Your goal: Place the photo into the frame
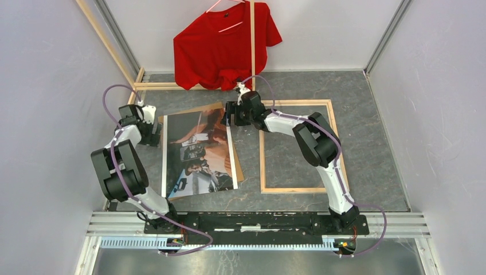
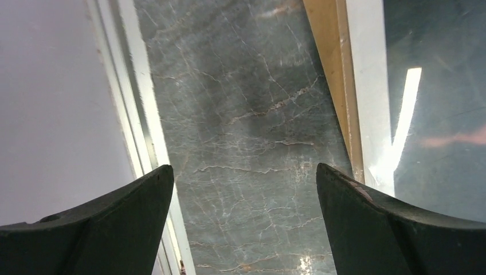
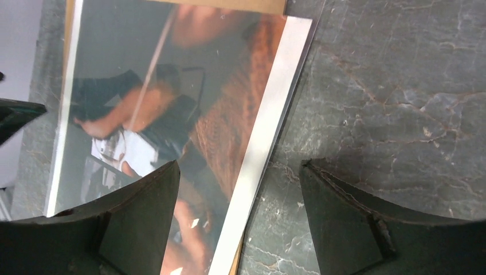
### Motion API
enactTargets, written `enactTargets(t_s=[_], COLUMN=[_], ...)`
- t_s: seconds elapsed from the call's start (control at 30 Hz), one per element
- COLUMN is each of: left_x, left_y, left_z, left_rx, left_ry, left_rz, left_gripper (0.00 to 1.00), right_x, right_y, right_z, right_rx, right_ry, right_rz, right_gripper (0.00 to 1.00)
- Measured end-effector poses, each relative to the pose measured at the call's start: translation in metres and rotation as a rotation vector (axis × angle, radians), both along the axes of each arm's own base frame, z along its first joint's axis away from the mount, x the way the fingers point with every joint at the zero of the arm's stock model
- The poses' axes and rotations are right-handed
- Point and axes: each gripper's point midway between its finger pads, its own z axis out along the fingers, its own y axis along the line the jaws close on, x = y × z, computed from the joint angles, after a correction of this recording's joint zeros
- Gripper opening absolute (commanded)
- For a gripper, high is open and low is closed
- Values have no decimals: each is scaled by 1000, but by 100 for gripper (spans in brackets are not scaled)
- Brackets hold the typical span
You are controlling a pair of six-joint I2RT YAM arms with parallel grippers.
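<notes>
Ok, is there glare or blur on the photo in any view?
Left wrist: a bright glare streak crosses the photo. Right wrist: the photo looks washed and soft, with a pale reflected line. Top external: the photo reads clearly, no obvious glare.

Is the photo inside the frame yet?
Out. The photo lies flat left of the frame, which encloses only bare tabletop.

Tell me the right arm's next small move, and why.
Probably lower the right gripper so its open fingers straddle the photo's white right edge: the photo lies flat left of the frame, ungripped, just beneath those fingers.
</notes>
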Motion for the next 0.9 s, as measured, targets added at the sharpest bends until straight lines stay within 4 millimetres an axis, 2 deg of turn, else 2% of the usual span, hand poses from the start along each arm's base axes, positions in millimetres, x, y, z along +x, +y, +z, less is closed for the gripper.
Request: enactTargets(t_s=[0.17,0.6,0.9], left_x=[-6,15,24], left_y=[-1,-18,-26], left_z=[-25,-25,-22], left_rx=[-18,-25,31], left_ry=[63,17,11], left_rz=[6,-45,-65], left_gripper=[100,100,100], right_x=[7,13,14], right_y=[3,18,12], right_z=[2,5,6], right_rx=[56,190,197], right_ry=[8,36,35], right_rz=[-3,-1,-24], right_gripper=[84,82,81])
